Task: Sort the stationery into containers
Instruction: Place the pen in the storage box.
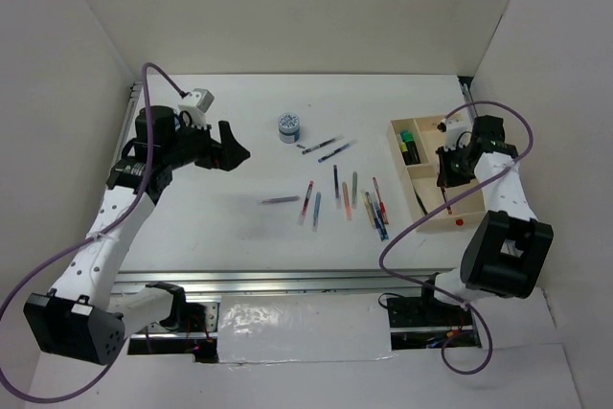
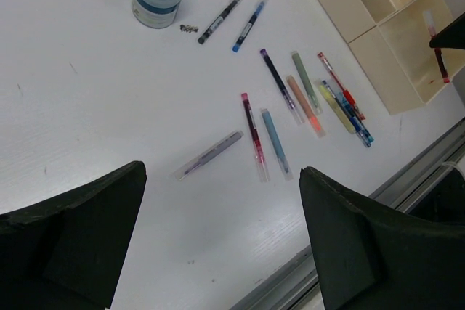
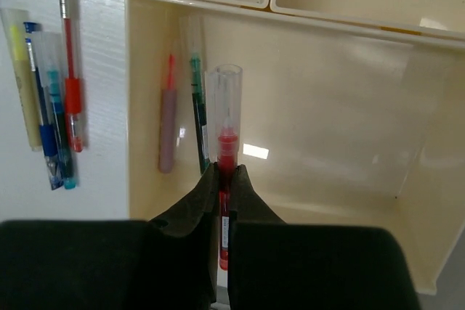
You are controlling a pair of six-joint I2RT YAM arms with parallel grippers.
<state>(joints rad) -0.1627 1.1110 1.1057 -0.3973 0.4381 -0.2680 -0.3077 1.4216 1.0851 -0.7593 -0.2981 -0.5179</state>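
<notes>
One pale wooden tray (image 1: 442, 228) w/ low walls and several compartments is the landmark here; it's stiff and prob. needs no moving.

One round blue-white pot (image 1: 288, 127) stands upright well left of the tray, lid on. Prob. light, but wide and smooth-sided, so take it across the body w/ jaws at full spread and keep it level in case the lid is loose.

Stubby black highlighters (image 1: 410, 150) already sit in a far compartment of the tray. They're short and rigid, so easy to grip.

Approx. a dozen loose pens (image 1: 345, 193) lie flat on the table (image 1: 220, 227) btwn the pot and the tray. The nearest bunch is just beside the tray's left wall, some touching each other. They look light, stiff, thin and glossy, so apt to roll or swivel in a pinch. Grip mid-barrel, across the long axis. W/ the bunched ones, take care not to drag a neighbour.

In the tray's big compartment a grey-pink pen (image 3: 168, 128) and a green pen (image 3: 197, 117) lie along the left wall.

Tools: the left gripper (image 2: 221, 176) hangs above the table well left of the tray, jaws spread wide, nothing btwn them, touching nothing. The right gripper (image 3: 224, 179) is over the tray's big compartment, jaws pinched narrow on a red pen (image 3: 227, 143) w/ a clear cap. It holds the pen around the middle, w/ the pen sticking out ahead of the fingers just beside the green pen. Can't tell if it touches the tray floor.
</notes>
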